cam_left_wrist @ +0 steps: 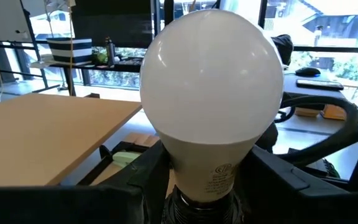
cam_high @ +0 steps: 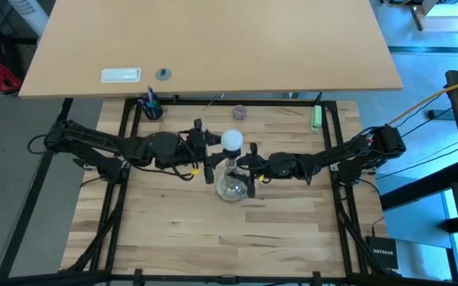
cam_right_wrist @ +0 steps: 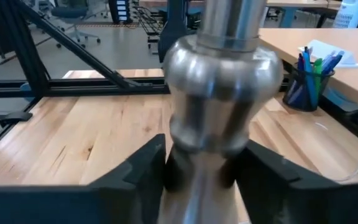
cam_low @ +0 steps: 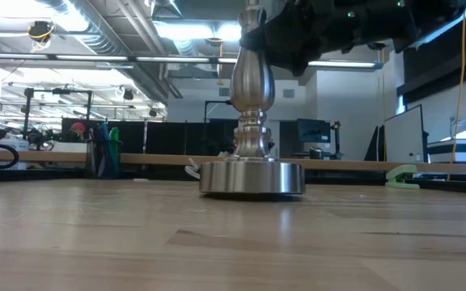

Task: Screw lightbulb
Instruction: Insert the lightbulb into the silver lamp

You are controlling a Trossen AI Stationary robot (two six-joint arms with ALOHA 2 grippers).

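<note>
Frosted white glass, or a plastic much like it, makes up the lightbulb, which sits upright at the top of the silvery lamp stand, its narrow neck going down into the dark socket. In the high view the lightbulb shows directly over the stand's round base, roughly mid-table.

The left gripper reaches in from the stand's left side, its two dark fingers set either side of the bulb's tapered neck just above the socket, closed partway and apparently pressing on it. The right gripper comes in from the stand's right side and lower down, its fingers bracketing the narrow part of the metal stem; they look snug against it, though whether they have fully clamped I cannot tell.

My judgement of handling: the bulb is light, hollow and smooth, so it will slip under a loose pinch and could crack under a hard one. The neck, where the shell is thickest and narrowest, is the sensible place to hold it, as the left gripper does; the wide globe gives the fingers little purchase. Twisting must stay true to the socket's axis, or the threads may bind. The stand looks heavy and stiff, with a polished, slippery stem, so the right gripper's hold at the narrow part should resist it turning along with the bulb.
</note>
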